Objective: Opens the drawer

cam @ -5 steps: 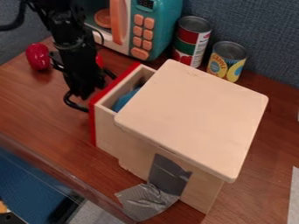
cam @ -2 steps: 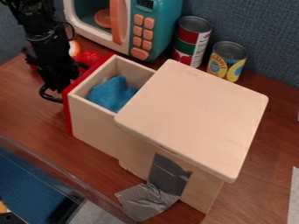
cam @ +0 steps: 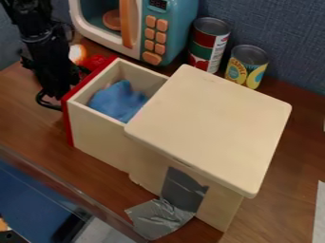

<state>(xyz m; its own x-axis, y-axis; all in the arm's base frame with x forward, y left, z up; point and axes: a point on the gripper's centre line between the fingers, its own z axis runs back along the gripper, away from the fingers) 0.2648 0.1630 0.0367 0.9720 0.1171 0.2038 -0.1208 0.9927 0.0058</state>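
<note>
Your end effector hangs over the desk at the upper left, right at the red front of the drawer; you can't tell from here how far open it is, or whether it has hold of anything. The drawer sticks well out from the left side of your wooden box, with a blue cloth inside. Behind the box you have two cans and a toy microwave.
</note>
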